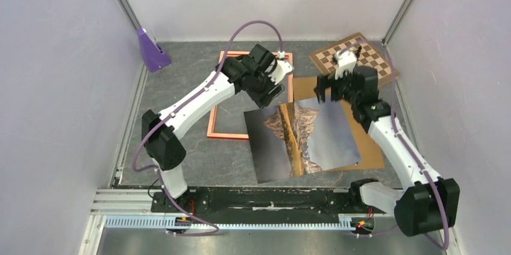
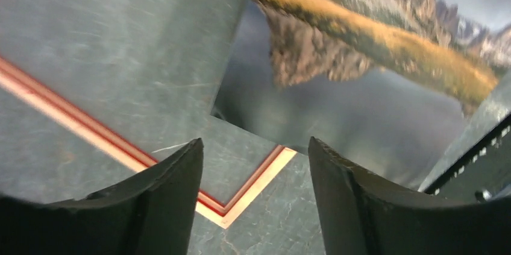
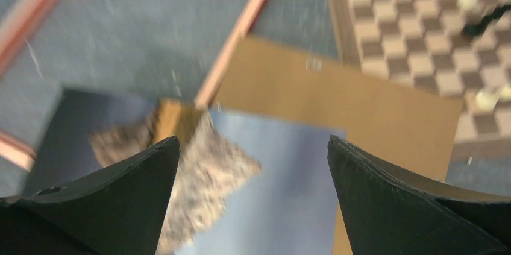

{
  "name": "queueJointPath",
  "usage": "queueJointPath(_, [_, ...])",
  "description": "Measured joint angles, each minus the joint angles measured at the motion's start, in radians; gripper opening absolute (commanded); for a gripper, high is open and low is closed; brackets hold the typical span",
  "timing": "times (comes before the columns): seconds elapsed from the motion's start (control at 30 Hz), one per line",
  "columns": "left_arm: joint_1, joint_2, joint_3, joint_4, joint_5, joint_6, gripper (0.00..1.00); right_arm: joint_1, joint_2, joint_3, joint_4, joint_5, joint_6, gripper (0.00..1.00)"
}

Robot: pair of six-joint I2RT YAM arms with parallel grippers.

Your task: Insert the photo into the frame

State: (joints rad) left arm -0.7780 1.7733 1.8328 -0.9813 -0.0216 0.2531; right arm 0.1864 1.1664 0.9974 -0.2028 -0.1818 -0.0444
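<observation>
The photo point(image 1: 301, 137), a mountain mirrored in a lake, lies picture side up in the middle of the table. Its left part covers one corner of the thin orange-red frame point(image 1: 214, 128); its right part rests on a brown board point(image 1: 369, 141). My left gripper point(image 1: 269, 97) hovers over the frame's right side by the photo's far left corner, open and empty. The left wrist view shows a frame corner point(image 2: 241, 198) between the fingers and the photo point(image 2: 361, 86) beyond. My right gripper point(image 1: 325, 93) hangs open over the photo's far edge, with the photo point(image 3: 271, 195) below.
A brown chessboard point(image 1: 376, 62) with a few pieces sits at the back right, just beyond the brown board point(image 3: 361, 104). A purple stand point(image 1: 152, 50) is in the back left corner. Grey walls close in the table on three sides.
</observation>
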Motion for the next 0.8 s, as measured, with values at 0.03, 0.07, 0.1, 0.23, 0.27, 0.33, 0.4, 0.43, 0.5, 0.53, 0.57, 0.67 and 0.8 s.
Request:
queueJointPath(0.03, [0.014,0.011,-0.031,0.000,0.034,0.002,0.81,0.000,-0.023,-0.068,0.003,-0.001,-0.030,0.96])
queueJointPath(0.07, [0.031,0.027,-0.055,-0.004,0.078,0.003,0.83,0.000,-0.045,-0.131,0.007,-0.001,-0.058,0.96])
queueJointPath(0.1, [0.045,0.042,-0.068,-0.004,0.109,0.008,0.83,0.000,-0.073,-0.206,0.010,-0.002,-0.092,0.95])
queueJointPath(0.23, [0.096,0.116,-0.076,0.004,0.257,0.033,0.85,0.001,-0.165,-0.417,0.007,-0.013,-0.212,0.95])
queueJointPath(0.27, [0.103,0.135,-0.073,0.006,0.290,0.044,0.85,0.001,-0.182,-0.449,0.006,-0.022,-0.236,0.95])
queueJointPath(0.33, [0.106,0.177,-0.058,0.006,0.342,0.065,0.86,0.001,-0.205,-0.491,0.007,-0.039,-0.275,0.94])
queueJointPath(0.4, [0.106,0.232,-0.023,0.004,0.395,0.089,0.86,0.002,-0.221,-0.519,0.007,-0.058,-0.323,0.94])
queueJointPath(0.43, [0.106,0.263,0.000,0.003,0.421,0.098,0.86,0.002,-0.224,-0.526,0.007,-0.066,-0.344,0.94])
queueJointPath(0.5, [0.104,0.322,0.047,0.006,0.460,0.114,0.87,0.002,-0.225,-0.540,0.016,-0.083,-0.378,0.94])
queueJointPath(0.53, [0.104,0.351,0.073,0.003,0.478,0.119,0.87,0.002,-0.227,-0.550,0.023,-0.090,-0.393,0.93])
queueJointPath(0.57, [0.104,0.382,0.101,0.003,0.494,0.124,0.87,0.002,-0.229,-0.557,0.026,-0.096,-0.402,0.93])
queueJointPath(0.67, [0.105,0.475,0.197,-0.004,0.537,0.138,0.87,0.002,-0.229,-0.570,0.027,-0.110,-0.428,0.93])
queueJointPath(0.8, [0.114,0.571,0.305,-0.016,0.589,0.153,0.86,0.002,-0.228,-0.570,0.033,-0.117,-0.444,0.93])
